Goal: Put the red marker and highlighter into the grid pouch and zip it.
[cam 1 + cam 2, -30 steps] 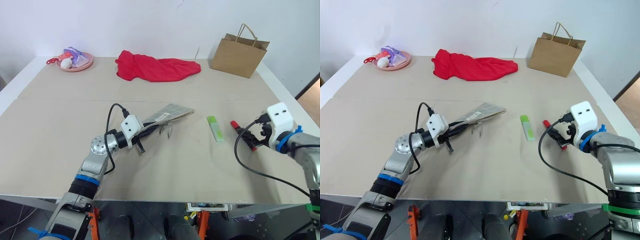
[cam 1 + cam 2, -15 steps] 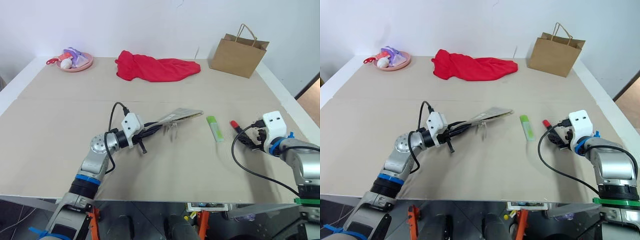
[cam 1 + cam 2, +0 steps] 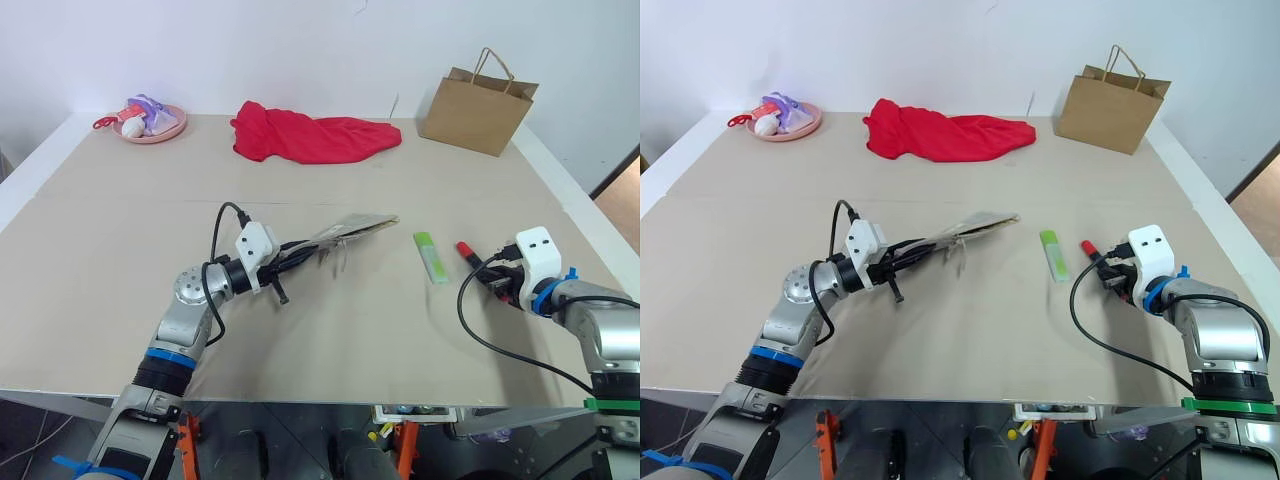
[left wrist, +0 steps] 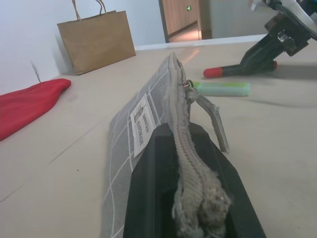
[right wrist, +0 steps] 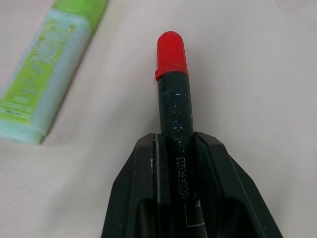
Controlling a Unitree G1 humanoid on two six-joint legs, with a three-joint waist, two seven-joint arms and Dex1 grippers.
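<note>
- At our far left, at the back of the tabletop (image 3: pixel 100 300), sits a pink round dish (image 3: pixel 152 124) of small toys, well apart from the work and, as we judge it, no part of the task.
- Our left gripper (image 3: pixel 288 262) has its jaws clamped shut on one end of the flat grey fabric pouch with white grid lines (image 3: pixel 350 228). We hold it edge-up, lifted off the tabletop, its free end reaching toward the pens.
- We judge this pose is meant to keep the zipper edge uppermost and reachable, so a pen can be slid in from above; in the left wrist view the zipper tape (image 4: pixel 190 163) runs along the top and the metal pull with its strap (image 4: pixel 210 119) hangs near the far end. We cannot tell whether the mouth is open.
- Behind it lies a crumpled red cloth (image 3: pixel 310 138), well apart.
- Next, the short light-green translucent highlighter (image 3: pixel 431 257) lies flat on the tabletop between pouch and marker, untouched.
- Just beside it, the slim red-capped, black-bodied marker (image 5: pixel 173 99) lies between the jaws of our right gripper (image 3: pixel 1106 270), which press against its black barrel; the red cap sticks out ahead. Gripping mid-barrel leaves the cap end free to lead into the pouch.
- At the far right back stands a brown paper bag (image 3: pixel 478 103).
</note>
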